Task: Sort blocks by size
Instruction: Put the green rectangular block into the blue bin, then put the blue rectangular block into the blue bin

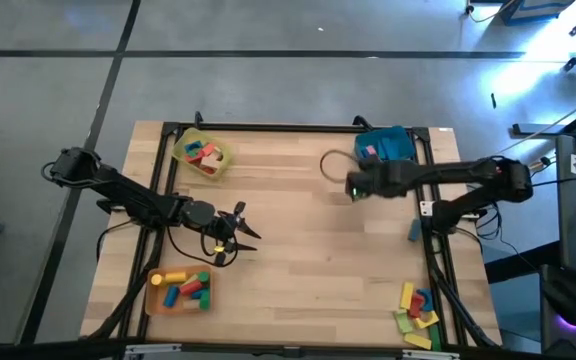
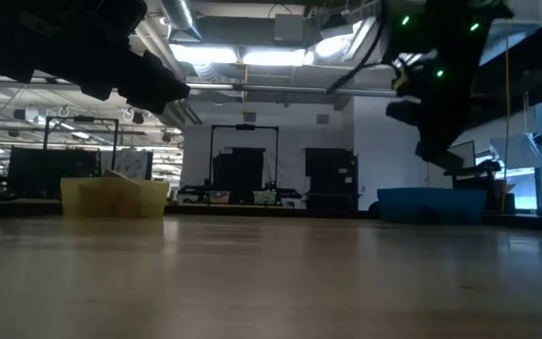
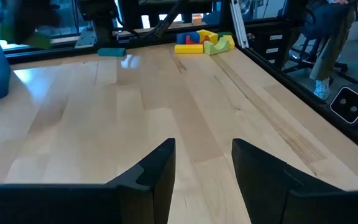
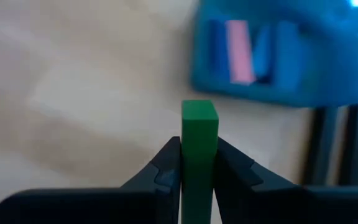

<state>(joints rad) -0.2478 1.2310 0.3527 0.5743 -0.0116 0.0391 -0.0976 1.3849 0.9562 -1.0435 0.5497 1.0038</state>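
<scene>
Pinched between the right gripper's [image 4: 199, 163] two dark fingers is a narrow green block [image 4: 199, 134], standing upright with its square top end clear above the fingertips. Seen from above, this gripper [image 1: 352, 187] hangs over the far right part of the wooden table [image 1: 308, 250], just in front of the blue tray [image 1: 386, 145]. That tray sits at the far right corner and holds a pink block [image 4: 240, 51] flanked by blue blocks [image 4: 265, 50].

Nearer the front, the left gripper [image 3: 204, 163] has its fingers spread apart with nothing between them, bare tabletop showing through the gap. It hovers over the left middle of the table [image 1: 236, 232].

At the near left corner lies an orange tray [image 1: 179, 290] with long pieces in it: a yellow cylinder [image 1: 174, 277], red, blue and green blocks beside it. At the near right corner a loose pile of blocks [image 1: 417, 312] rests on the table, yellow, red, blue and green among them. A single teal block [image 1: 414, 231] lies alone by the right edge, between that pile and the right arm.

Farthest on the left, at the far left corner, stands a yellow tray [image 1: 202, 154] holding small red and green pieces.
</scene>
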